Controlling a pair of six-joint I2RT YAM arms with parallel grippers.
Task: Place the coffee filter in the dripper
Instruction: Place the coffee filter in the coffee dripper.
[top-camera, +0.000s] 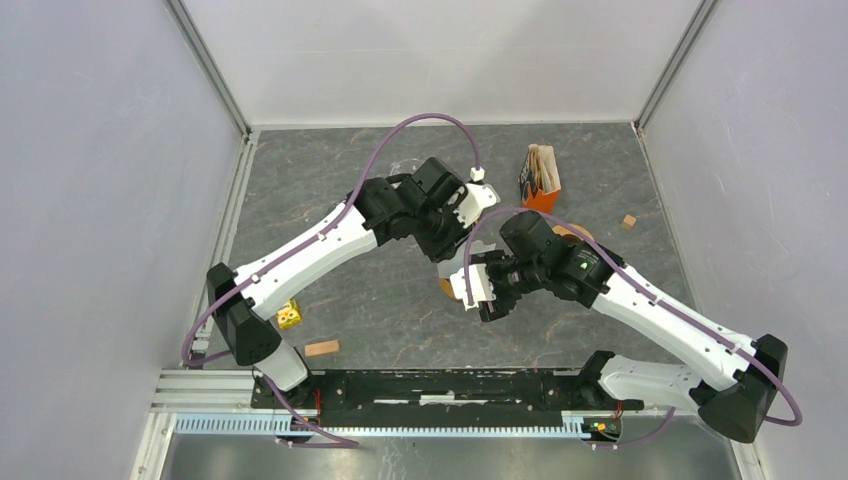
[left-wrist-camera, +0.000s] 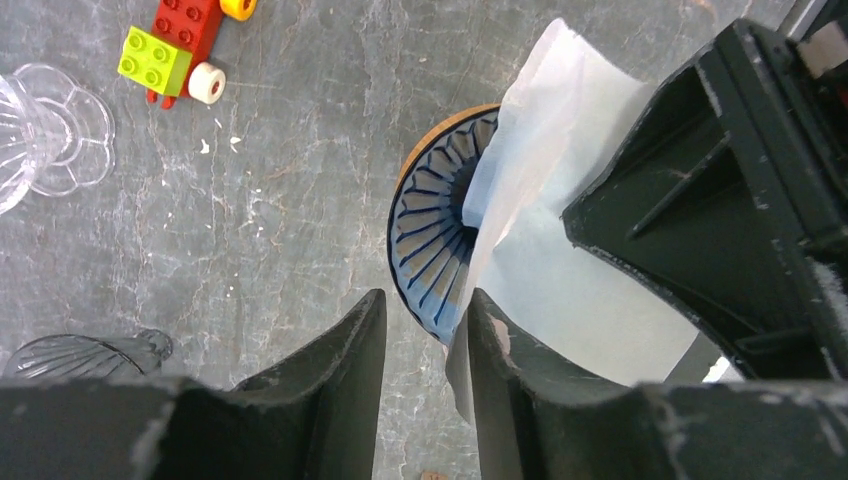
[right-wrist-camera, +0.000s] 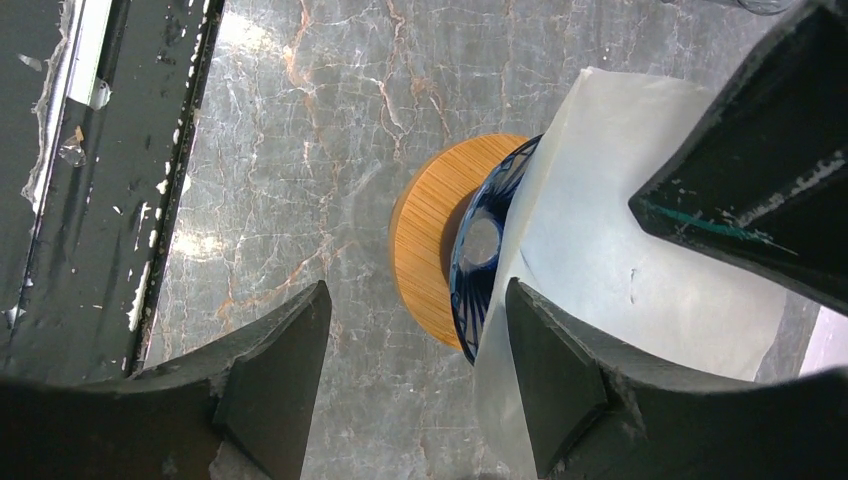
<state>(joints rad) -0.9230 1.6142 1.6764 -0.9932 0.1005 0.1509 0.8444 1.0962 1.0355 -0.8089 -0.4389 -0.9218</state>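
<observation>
Both arms meet over the middle of the grey marbled table (top-camera: 380, 300), above the dark blue ribbed cone dripper (left-wrist-camera: 430, 250), which stands on its round bamboo base (right-wrist-camera: 425, 250). The white paper coffee filter (left-wrist-camera: 560, 170) lies tilted across the dripper's mouth rather than seated inside it. In the left wrist view it covers the right half of the cone and its top corner reaches the upper middle of the frame. The ribbed left half of the cone shows bare.

One edge of the paper runs down along the inner face of a finger of the left hand (left-wrist-camera: 425, 300). That hand is spread a little: table and dripper rim show through the gap between its fingers, and the paper is not pinched. The right hand (right-wrist-camera: 418, 290) is spread wide, with the bamboo base and the blue rim showing through its gap. The filter lies beside its right-of-frame finger, but I cannot tell whether they touch. In the left wrist view the right hand fills the right of the frame, in front of the filter.

Red, green and yellow toy bricks (left-wrist-camera: 185, 45) lie at the upper left of that view. A clear ribbed glass vessel (left-wrist-camera: 50, 130) sits at its left edge and another clear glass piece (left-wrist-camera: 90, 350) at the lower left.

In the top view an orange holder of paper filters (top-camera: 541, 178) stands right of centre, near the top. A small wooden cube (top-camera: 628, 222) lies to its right. A yellow toy block (top-camera: 289, 316) and a tan wooden block (top-camera: 321, 348) lie at the lower left.
</observation>
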